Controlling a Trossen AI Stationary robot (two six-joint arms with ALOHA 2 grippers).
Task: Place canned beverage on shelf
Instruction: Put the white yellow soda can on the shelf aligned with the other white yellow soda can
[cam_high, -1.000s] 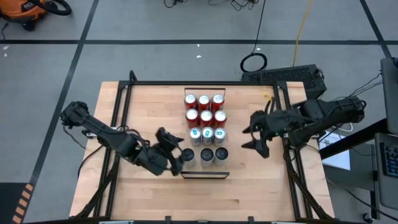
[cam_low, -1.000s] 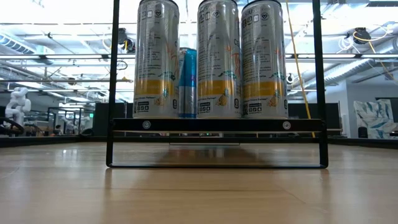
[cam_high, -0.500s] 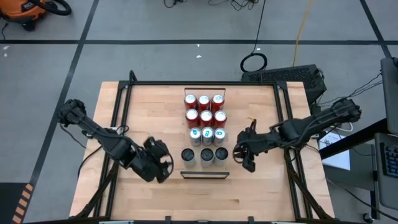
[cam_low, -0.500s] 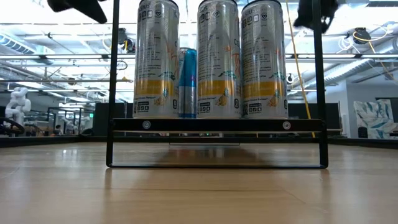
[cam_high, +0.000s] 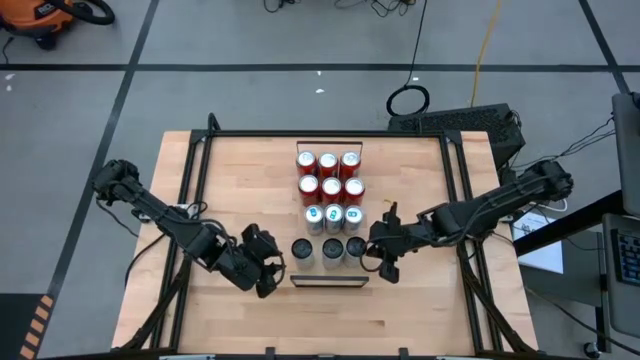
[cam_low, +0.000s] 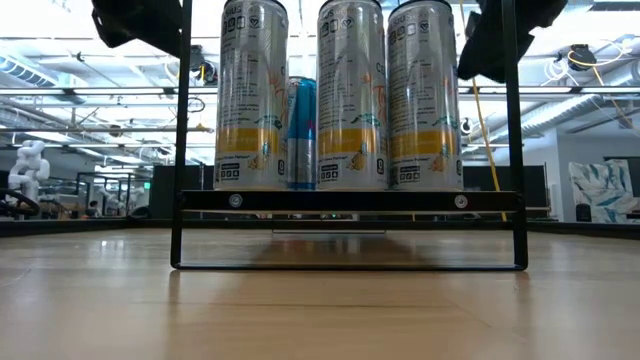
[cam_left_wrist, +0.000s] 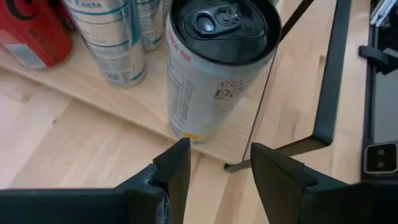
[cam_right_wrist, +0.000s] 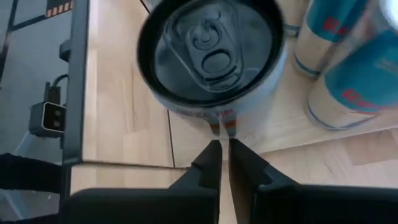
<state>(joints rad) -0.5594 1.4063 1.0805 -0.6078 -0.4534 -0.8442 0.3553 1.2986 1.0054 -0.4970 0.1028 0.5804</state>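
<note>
My left gripper (cam_high: 268, 272) sits well above the table (cam_high: 240, 170), just beside the near-left corner of the shelf (cam_high: 329, 278), fingers (cam_left_wrist: 174, 168) apart with nothing between them. Straight ahead of it stands the left black-top can (cam_left_wrist: 217, 62), upright on the shelf's end, close but not touched. Past that can are a silver-blue can (cam_left_wrist: 109, 37) and a red can (cam_left_wrist: 28, 31).

My right gripper (cam_high: 385, 260) is on the other side, right next to the right black-top can (cam_high: 355, 247). Its fingers (cam_right_wrist: 208, 163) are nearly together, only a thin slit between them, holding nothing. The can top (cam_right_wrist: 211, 46) sits just ahead of the tips; contact unclear. Blue cans (cam_right_wrist: 348, 68) stand beyond it.

Between my two grippers: three black-top cans in a row on the shelf, middle one (cam_high: 331, 249). Farther from both grippers, a row of blue-top cans (cam_high: 334, 215), then two rows of red cans (cam_high: 329, 175). Low view shows the three tall cans (cam_low: 350, 95) upright on the shelf rail (cam_low: 345, 201), both grippers dark at the upper corners.
</note>
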